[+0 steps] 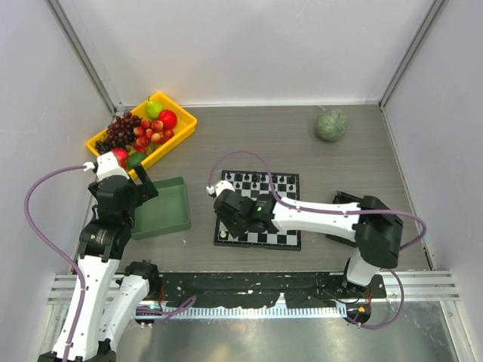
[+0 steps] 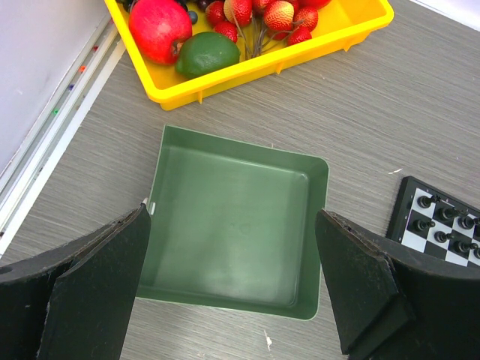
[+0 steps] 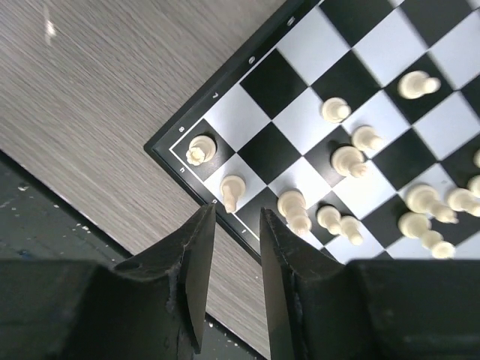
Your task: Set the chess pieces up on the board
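The board (image 1: 293, 240) lies mid-table, with black chess pieces (image 1: 260, 181) lined along its far rows. My right gripper (image 1: 226, 213) hovers over the board's near left corner. In the right wrist view its jaws (image 3: 236, 210) stand slightly apart, open, with nothing between them. Just ahead of the tips a cream-white piece (image 3: 231, 193) stands on a white edge square, beside a corner piece (image 3: 199, 150) and several more white pieces (image 3: 349, 159) on the board (image 3: 270, 82). My left gripper (image 2: 232, 217) hangs wide open above the green tray, holding nothing. The board's corner (image 2: 409, 217) shows at the right of the left wrist view.
A green square tray (image 1: 172, 185) (image 2: 319, 225) sits left of the board, under my left gripper (image 1: 147, 188). Behind it a yellow bin (image 1: 185, 121) (image 2: 360, 26) holds red and purple fruit. A round green object (image 1: 331, 124) lies at the back right. Walls close in both sides.
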You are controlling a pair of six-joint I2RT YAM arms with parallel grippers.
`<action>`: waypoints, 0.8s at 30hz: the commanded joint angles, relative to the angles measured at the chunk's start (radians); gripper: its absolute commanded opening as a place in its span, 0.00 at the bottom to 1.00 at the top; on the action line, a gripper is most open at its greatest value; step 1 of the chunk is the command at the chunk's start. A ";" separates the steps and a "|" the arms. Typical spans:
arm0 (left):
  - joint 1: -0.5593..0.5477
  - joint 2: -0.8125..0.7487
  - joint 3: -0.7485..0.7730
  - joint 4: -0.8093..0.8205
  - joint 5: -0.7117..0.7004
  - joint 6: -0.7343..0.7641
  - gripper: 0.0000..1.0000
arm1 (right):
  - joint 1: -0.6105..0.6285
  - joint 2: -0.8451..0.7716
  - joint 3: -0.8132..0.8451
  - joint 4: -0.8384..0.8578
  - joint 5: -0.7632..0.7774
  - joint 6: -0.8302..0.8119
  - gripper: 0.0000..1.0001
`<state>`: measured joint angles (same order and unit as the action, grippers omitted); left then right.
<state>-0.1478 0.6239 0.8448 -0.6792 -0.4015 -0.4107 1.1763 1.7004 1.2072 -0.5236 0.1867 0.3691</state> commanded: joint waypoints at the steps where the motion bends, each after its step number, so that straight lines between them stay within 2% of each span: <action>1: 0.007 -0.009 0.004 0.021 -0.014 0.003 0.99 | -0.012 -0.130 0.040 0.002 0.100 -0.022 0.38; 10: 0.008 -0.018 -0.001 0.020 -0.014 0.001 0.99 | -0.144 -0.047 0.069 0.011 0.050 -0.025 0.39; 24: 0.008 -0.012 -0.004 0.023 -0.020 0.006 0.99 | -0.159 0.136 0.198 -0.007 0.003 -0.058 0.34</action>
<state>-0.1478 0.6109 0.8436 -0.6792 -0.4019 -0.4103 1.0134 1.8076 1.3437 -0.5251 0.1909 0.3286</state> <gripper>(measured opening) 0.991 0.354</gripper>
